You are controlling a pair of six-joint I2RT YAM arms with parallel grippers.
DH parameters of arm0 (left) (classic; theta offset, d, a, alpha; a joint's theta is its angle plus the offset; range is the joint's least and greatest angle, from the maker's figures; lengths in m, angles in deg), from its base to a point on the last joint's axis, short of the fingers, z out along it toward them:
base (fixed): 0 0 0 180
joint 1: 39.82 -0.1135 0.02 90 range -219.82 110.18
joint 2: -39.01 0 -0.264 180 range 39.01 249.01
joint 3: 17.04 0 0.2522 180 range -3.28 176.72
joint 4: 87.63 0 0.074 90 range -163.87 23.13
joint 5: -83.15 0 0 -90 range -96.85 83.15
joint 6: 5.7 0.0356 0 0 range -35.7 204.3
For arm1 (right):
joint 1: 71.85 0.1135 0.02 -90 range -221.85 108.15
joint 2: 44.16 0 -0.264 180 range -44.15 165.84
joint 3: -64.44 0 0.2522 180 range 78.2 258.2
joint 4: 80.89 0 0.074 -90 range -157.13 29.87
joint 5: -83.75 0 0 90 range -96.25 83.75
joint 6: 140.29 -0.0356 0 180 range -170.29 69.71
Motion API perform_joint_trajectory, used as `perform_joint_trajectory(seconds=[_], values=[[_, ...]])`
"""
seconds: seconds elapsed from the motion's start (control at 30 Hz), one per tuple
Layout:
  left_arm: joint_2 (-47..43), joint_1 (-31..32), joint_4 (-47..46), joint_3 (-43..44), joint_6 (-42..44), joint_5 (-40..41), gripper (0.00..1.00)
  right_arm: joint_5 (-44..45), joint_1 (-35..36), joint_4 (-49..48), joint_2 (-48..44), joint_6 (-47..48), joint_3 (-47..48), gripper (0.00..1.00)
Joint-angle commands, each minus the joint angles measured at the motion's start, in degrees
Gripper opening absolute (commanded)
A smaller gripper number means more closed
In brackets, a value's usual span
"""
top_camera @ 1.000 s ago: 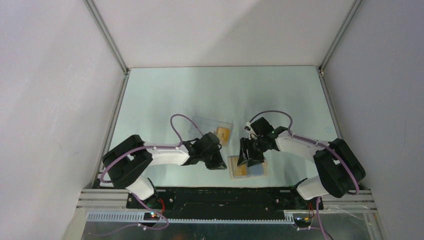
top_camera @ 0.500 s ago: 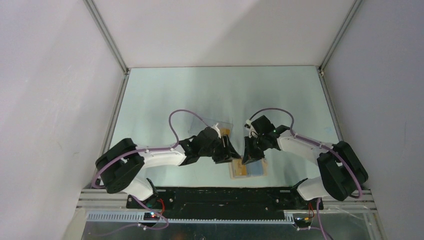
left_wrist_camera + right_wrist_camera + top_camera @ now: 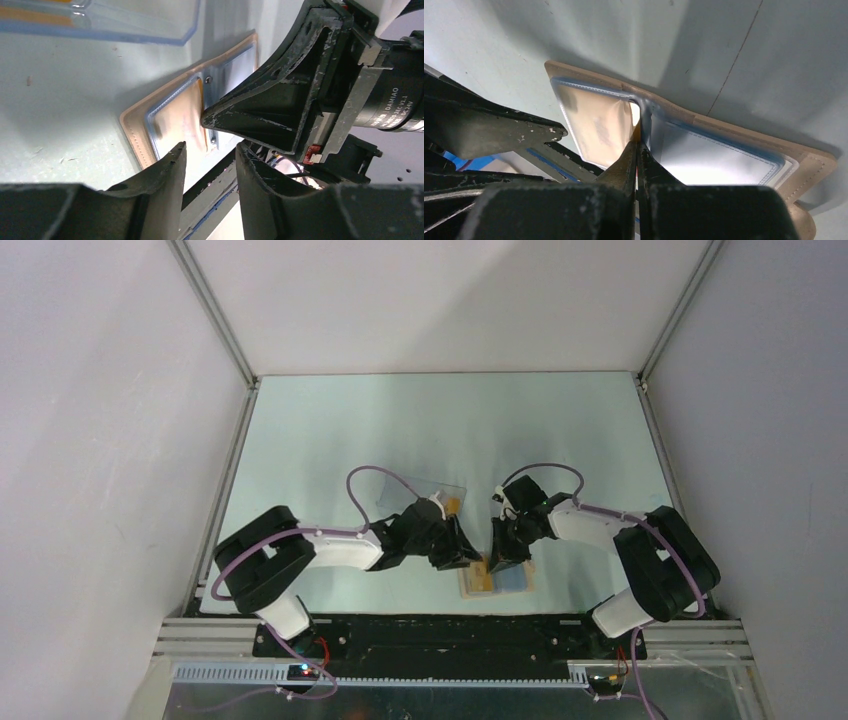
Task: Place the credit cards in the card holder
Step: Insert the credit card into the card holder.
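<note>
The tan card holder (image 3: 512,580) lies open near the table's front edge, blue lining up (image 3: 724,155) (image 3: 140,135). My right gripper (image 3: 498,558) (image 3: 638,143) is shut on the thin orange edge of a credit card (image 3: 638,131) at the fold, at the mouth of the left clear pocket. That pocket (image 3: 596,122) shows peach through its window. My left gripper (image 3: 467,552) (image 3: 210,147) hovers just left of the wallet, jaws apart and holding nothing. Another orange credit card (image 3: 451,504) lies in the clear box.
A clear plastic box (image 3: 425,495) (image 3: 140,22) sits behind the left gripper. The two grippers are very close together over the wallet. The black base rail (image 3: 450,625) runs just in front of the wallet.
My left gripper rose and moved right from the bare table to the wallet and its jaws parted. My right gripper shut at the wallet's fold on the card's edge.
</note>
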Motion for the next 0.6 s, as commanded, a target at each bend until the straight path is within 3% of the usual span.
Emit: perform_joint_trajectory(seconds=[0.0, 0.23, 0.37, 0.47, 0.57], values=[[0.22, -0.23, 1.45, -0.24, 0.52, 1.56, 0.45, 2.42, -0.08, -0.85, 0.93, 1.27, -0.71, 0.00], [-0.91, -0.16, 14.75, 3.05, 3.30, 5.83, 0.49, 3.29, 0.23, -0.68, 2.42, 1.56, -0.84, 0.00], [-0.45, -0.14, 15.62, 4.69, 5.31, 5.22, 0.51, 3.39, 0.49, -1.04, 3.08, 1.56, -0.94, 0.00], [0.86, -0.01, 13.31, 5.29, 5.41, 3.51, 0.46, 3.06, 0.66, -1.19, 3.60, 1.57, -0.99, 0.00], [1.25, 0.18, 11.73, 6.05, 5.50, 2.47, 0.34, 2.95, 0.78, -1.43, 3.78, 1.52, -1.08, 0.00]])
